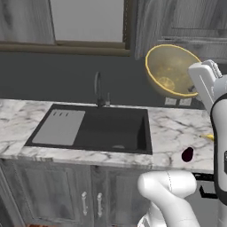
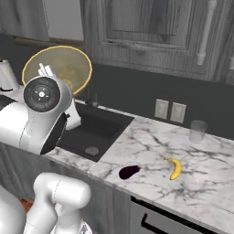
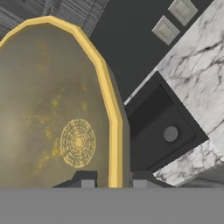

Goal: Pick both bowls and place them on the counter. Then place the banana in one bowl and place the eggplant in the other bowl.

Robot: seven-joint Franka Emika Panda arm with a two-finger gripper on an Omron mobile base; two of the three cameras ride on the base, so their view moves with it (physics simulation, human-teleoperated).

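Evidently the bowl (image 3: 57, 122) was gripped by its yellow rim, the jaws clamped on that thin edge, and was held tilted in the air above the sink (image 1: 104, 128), left of the table (image 2: 192, 173). It was judged rigid, light, and smooth enough to slip; tan-yellow, wide, shallow.

Bowl (image 1: 170, 71): matt tan w/ speckled inside, brighter yellow rim. Bench (image 2: 192, 169): polished white marble, grey veins. Eggplant (image 2: 129, 172): glossy. Sink (image 1: 95, 128): matt black. Cabinets (image 2: 151, 32): grey wood grain.
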